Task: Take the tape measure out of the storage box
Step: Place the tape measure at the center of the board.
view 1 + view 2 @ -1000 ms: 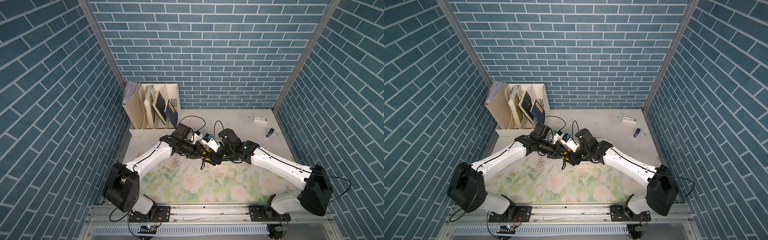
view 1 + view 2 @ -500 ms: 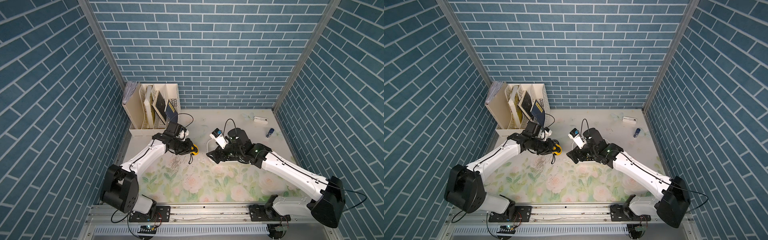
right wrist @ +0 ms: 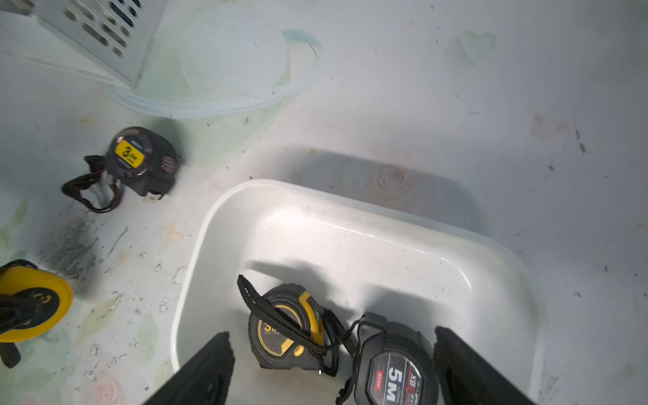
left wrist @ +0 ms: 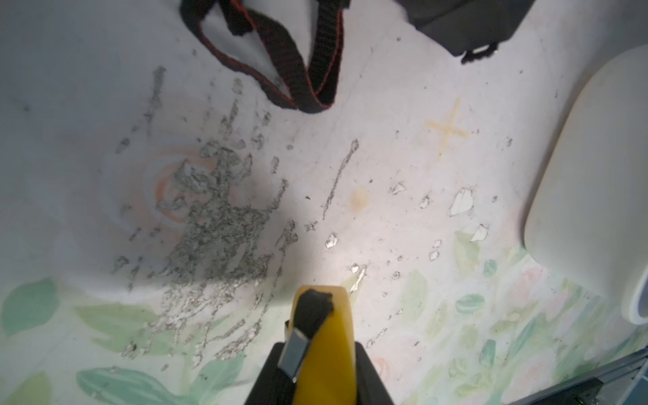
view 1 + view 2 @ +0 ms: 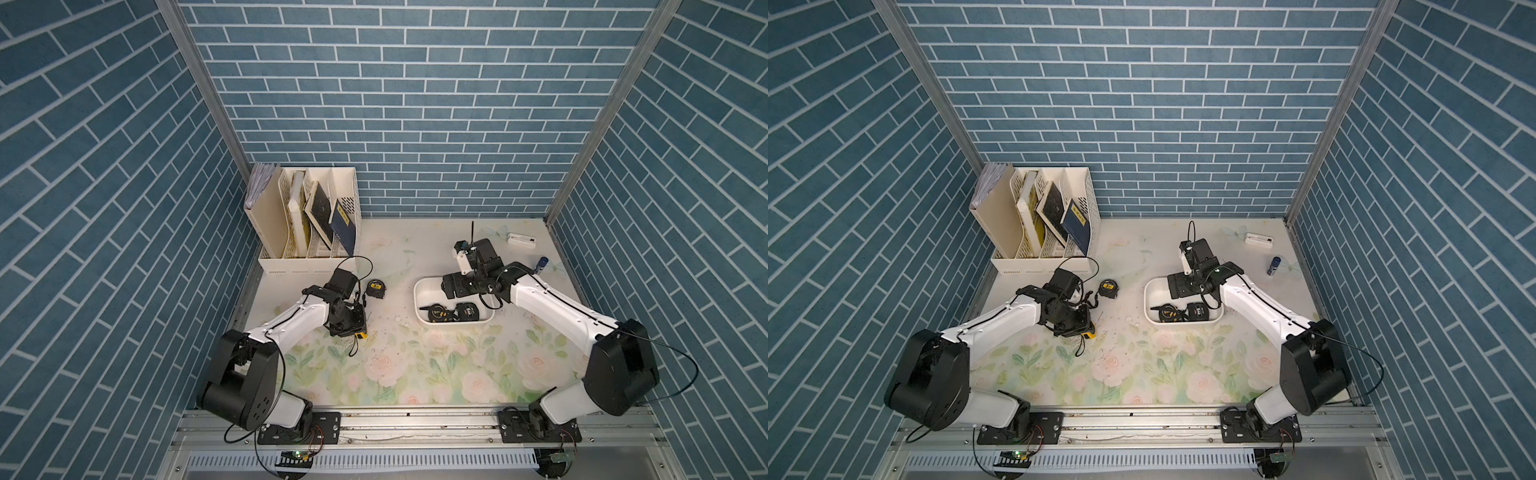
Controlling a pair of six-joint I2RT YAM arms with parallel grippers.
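At the far left I see the cream slotted file organizer (image 5: 291, 266) with books, standing at the back of the floral-printed tabletop (image 5: 415, 374). In front of it, my left end effector (image 5: 353, 328) is clamped tight on a round yellow plastic tape measure (image 4: 329, 350), held over the tabletop, well apart from the box. Just beyond it, a dark grey tape measure with a yellow label (image 5: 376, 288) lies flat on the tabletop, its strap looped beside it. Further right sits the shallow white plastic storage box (image 5: 426, 293). A black-and-yellow tape measure (image 3: 284, 329) and a black tape measure marked 5M (image 3: 392, 371) lie side by side inside it, straps overlapping. My right end effector (image 3: 333, 336) hangs over the box with its jaws spread wide, gripping nothing.
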